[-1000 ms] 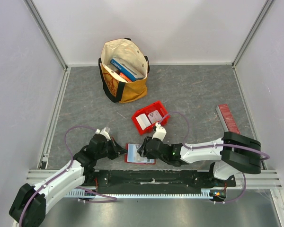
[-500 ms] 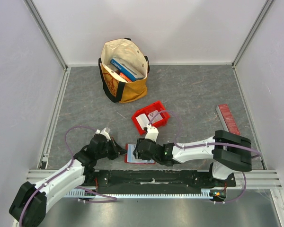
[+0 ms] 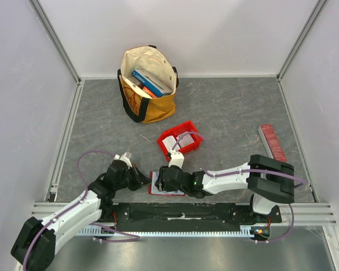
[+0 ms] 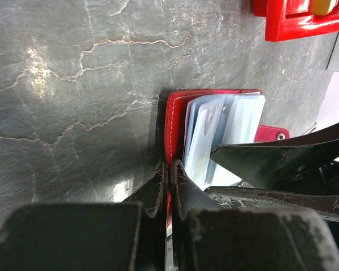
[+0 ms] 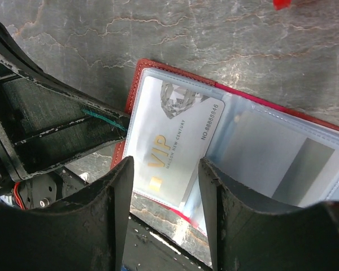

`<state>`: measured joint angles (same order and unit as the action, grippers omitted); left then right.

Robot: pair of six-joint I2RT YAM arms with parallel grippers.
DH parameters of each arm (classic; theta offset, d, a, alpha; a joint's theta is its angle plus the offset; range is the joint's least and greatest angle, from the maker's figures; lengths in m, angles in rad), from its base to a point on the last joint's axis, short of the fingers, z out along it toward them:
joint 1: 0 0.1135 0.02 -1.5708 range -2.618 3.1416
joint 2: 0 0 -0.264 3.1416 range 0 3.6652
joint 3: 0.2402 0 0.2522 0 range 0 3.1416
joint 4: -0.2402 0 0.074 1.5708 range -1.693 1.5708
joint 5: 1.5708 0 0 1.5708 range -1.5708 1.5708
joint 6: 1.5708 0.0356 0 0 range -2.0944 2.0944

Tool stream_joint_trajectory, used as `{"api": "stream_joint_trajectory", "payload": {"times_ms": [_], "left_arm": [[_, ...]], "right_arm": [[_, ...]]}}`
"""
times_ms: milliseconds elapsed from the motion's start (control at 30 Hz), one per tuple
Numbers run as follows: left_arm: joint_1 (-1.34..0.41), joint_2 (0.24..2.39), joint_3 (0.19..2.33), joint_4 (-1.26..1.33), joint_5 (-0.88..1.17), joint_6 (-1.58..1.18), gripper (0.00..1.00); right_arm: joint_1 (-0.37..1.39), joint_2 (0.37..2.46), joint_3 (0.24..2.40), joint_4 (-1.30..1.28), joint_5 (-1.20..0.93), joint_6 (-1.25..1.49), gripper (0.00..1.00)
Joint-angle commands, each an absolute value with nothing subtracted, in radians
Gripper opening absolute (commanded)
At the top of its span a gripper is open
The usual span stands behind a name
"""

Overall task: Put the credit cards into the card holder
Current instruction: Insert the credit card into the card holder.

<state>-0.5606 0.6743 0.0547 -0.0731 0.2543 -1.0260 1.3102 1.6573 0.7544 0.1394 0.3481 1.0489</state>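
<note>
The card holder (image 5: 282,107) lies open near the table's front edge, mostly hidden under the arms in the top view (image 3: 172,193). My left gripper (image 4: 168,169) is shut on its red left cover edge (image 4: 175,121) and pins it down. A pale credit card (image 5: 172,141) marked VIP lies flat in the left clear sleeve. My right gripper (image 5: 165,192) hovers over that card, its jaws apart, one finger on each side. More credit cards (image 3: 172,145) rest in the red bin (image 3: 198,141). From above, the left gripper (image 3: 146,182) and the right gripper (image 3: 160,179) nearly meet.
A tan tote bag (image 3: 148,84) holding blue books stands at the back. A narrow ridged red strip (image 3: 272,142) lies at the right. The red bin sits just behind the card holder. White walls and metal rails (image 3: 65,135) bound the table.
The right gripper has slid leftward over the open card holder toward the left gripper, and its forearm followed. The left gripper has not moved.
</note>
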Motion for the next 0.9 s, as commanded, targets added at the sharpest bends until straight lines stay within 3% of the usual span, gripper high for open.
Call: {"api": "stream_joint_trajectory", "payload": {"times_ms": [0, 267, 433, 533, 700, 867], "left_arm": [[-0.561, 0.67, 0.043, -0.048, 0.241, -1.043, 0.02], [-0.563, 0.675, 0.046, -0.043, 0.241, -1.043, 0.02], [-0.561, 0.676, 0.06, -0.049, 0.235, -1.051, 0.02], [-0.561, 0.684, 0.074, -0.043, 0.222, -1.052, 0.02], [-0.561, 0.767, 0.107, -0.009, 0.213, -1.031, 0.02], [-0.563, 0.88, 0.144, 0.057, 0.232, -1.009, 0.02]], "right_arm": [[1.315, 1.669, 0.781, 0.221, 0.321, 1.019, 0.55], [1.31, 1.649, 0.778, 0.23, 0.331, 0.989, 0.5], [1.309, 1.519, 0.779, 0.109, 0.4, 0.928, 0.56], [1.29, 1.402, 0.791, 0.008, 0.46, 0.845, 0.66], [1.111, 1.286, 0.85, -0.124, 0.444, 0.732, 0.72], [0.925, 1.347, 0.945, -0.143, 0.293, 0.629, 0.74]]}}
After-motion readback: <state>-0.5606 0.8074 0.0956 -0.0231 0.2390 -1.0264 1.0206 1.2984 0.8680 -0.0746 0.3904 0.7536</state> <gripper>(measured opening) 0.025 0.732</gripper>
